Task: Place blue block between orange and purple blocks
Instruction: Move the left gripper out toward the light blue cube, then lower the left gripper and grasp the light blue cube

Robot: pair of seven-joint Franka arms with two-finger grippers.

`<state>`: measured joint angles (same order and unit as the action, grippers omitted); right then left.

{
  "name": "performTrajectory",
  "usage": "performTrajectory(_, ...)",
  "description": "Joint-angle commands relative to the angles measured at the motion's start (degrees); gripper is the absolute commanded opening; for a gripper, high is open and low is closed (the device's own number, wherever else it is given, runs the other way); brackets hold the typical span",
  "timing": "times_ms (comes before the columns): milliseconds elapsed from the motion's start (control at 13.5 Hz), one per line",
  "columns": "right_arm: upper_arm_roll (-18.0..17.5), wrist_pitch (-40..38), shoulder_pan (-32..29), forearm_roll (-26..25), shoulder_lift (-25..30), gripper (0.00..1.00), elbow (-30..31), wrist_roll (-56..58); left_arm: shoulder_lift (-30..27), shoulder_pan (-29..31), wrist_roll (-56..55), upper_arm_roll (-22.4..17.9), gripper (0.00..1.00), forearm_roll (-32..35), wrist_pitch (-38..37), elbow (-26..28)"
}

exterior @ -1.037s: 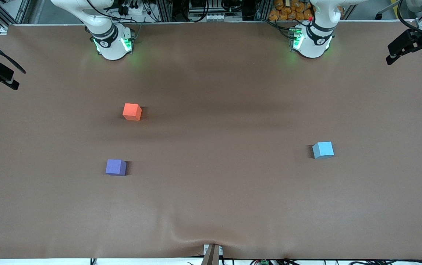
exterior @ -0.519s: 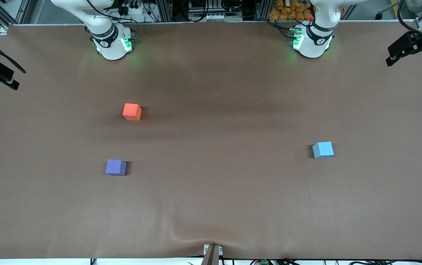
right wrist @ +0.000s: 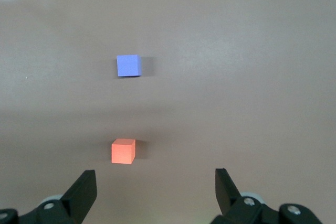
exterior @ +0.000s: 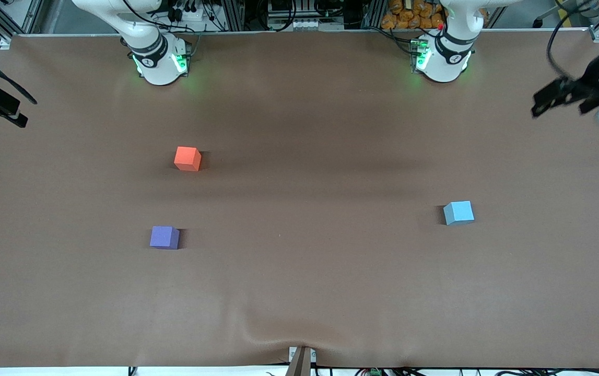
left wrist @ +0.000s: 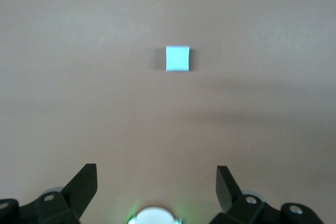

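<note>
Hovering wide open over counter (exterior: 299, 292) at two o'clock, left claw (left wrist: 156, 170); risks nudging blue block (exterior: 458, 212) askew if lowered off-centre. Waiting wide at ten o'clock, right claw (right wrist: 155, 173).

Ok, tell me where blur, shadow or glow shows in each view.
Front view: the left gripper is smeared by motion blur at the table's edge; green glow spills beneath both arm bases; a soft dark band crosses the table. Left wrist view: the blue block looks soft-edged with a narrow shadow. Right wrist view: the orange block and purple block are sharper, each casting a short side shadow.
</note>
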<state>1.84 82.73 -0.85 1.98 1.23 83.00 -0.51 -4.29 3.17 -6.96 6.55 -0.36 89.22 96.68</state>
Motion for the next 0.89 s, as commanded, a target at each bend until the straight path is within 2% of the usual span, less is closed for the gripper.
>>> performTrajectory(0,-0.35,-0.64,-0.56,1.27,-0.61,1.0,-1.09,0.51,-0.64,0.25,-1.21,0.21,1.0,-0.96,12.94,12.17)
performTrajectory(74,-0.44,-0.55,-0.47,1.27,-0.61,1.0,-1.18,0.42,0.85,0.78,-1.56,0.21,1.0,-0.88,19.08,15.78)
performTrajectory(148,-0.44,-0.55,-0.64,1.27,-0.61,1.0,-1.18,0.51,3.21,0.87,-1.57,0.21,1.0,-0.61,22.89,17.12)
performTrajectory(370,-0.35,-0.72,-1.79,1.36,-0.7,1.0,-1.09,0.59,10.78,0.87,-2.01,0.56,1.0,-0.17,29.32,17.92)
performTrajectory(667,-0.44,-0.55,-1.96,1.36,-0.79,1.0,-1.18,0.59,15.7,0.96,-2.79,0.56,1.0,-0.52,43.1,23.27)
performTrajectory(815,-0.35,-0.81,-2.4,1.88,-0.88,1.0,-1.18,0.59,18.34,0.96,-2.97,0.65,1.0,-0.87,46.74,24.08)
